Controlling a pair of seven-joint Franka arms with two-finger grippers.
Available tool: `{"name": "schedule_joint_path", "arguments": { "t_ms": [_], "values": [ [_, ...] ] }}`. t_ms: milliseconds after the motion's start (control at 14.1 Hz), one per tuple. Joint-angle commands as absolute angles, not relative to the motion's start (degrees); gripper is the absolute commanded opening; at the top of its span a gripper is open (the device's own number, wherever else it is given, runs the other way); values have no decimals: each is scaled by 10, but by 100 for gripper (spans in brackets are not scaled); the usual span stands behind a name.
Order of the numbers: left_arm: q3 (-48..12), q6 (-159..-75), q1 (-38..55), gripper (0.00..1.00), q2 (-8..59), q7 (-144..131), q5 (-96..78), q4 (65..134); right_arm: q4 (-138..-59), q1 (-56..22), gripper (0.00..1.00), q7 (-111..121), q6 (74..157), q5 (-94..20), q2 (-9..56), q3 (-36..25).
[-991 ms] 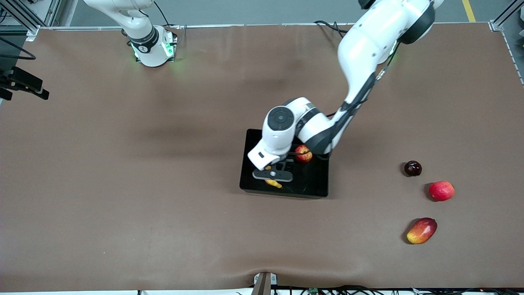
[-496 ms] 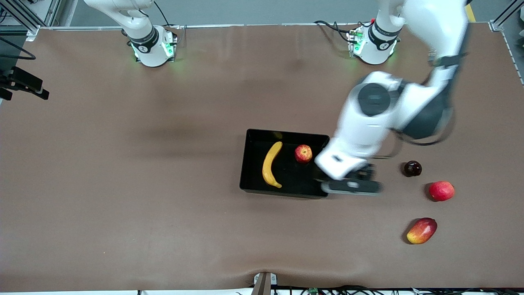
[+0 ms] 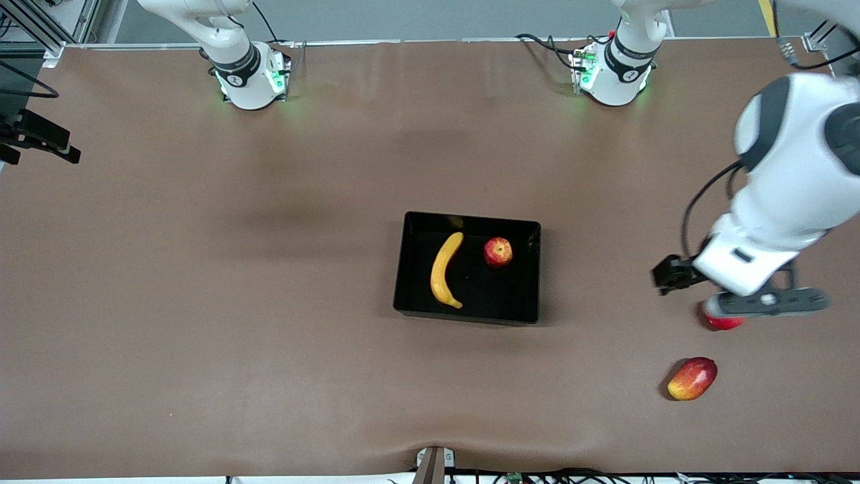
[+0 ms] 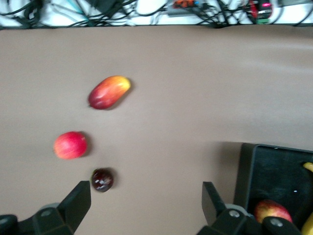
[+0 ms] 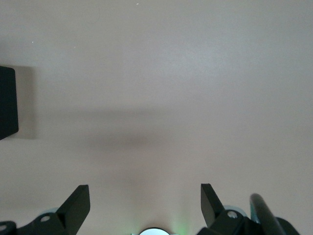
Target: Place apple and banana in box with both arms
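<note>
Apple: the apple lies inside the box, near the wall that is farther from the front camera, on the side toward the left arm's end of the counter. It appears also in the left wrist view.
Banana: the banana lies in the same box, just beside the apple but not touching it, toward the right arm's end. It runs along the box floor with its curved end nearer to the front camera.
Box: it stands about in the middle of the counter, with both fruits inside.
Left end effector: the left end effector is up in the air over the loose fruits at the left arm's end of the counter, well apart from the box. Its fingers are spread wide and hold nothing.
Right end effector: the right end effector hangs over bare counter near its own base, the arm waiting. Its fingers are wide apart and empty.
Other fruits: a red round fruit, a small dark fruit and an elongated red-yellow fruit lie on the counter; the elongated one is the nearest to the front camera.
</note>
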State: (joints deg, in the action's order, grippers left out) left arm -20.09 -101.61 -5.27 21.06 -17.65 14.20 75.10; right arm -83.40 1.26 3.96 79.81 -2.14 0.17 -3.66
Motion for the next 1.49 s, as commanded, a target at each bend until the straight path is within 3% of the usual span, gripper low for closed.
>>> {"name": "schedule_joint_path", "arguments": {
  "t_ms": [0,425,708,850,1062,1416],
  "values": [
    [-205,-988,-64,100,181,-182,127,772,-836,11,100,42,796,-13,-7,-36],
    [-205,-928,-91,100,125,-172,110,777,-836,11,100,42,795,-14,-7,-36],
    [-199,-928,-120,100,55,-171,41,832,-835,11,100,42,795,-14,-6,-36],
    [-158,-932,-79,100,13,-170,40,875,-835,11,100,42,796,-15,-6,-36],
    [-47,-932,22,100,-40,-146,40,940,-835,12,100,42,796,-15,-7,-36],
    [-43,-914,20,100,-69,-105,20,962,-835,11,100,42,795,-15,-6,-36]
  ]
}}
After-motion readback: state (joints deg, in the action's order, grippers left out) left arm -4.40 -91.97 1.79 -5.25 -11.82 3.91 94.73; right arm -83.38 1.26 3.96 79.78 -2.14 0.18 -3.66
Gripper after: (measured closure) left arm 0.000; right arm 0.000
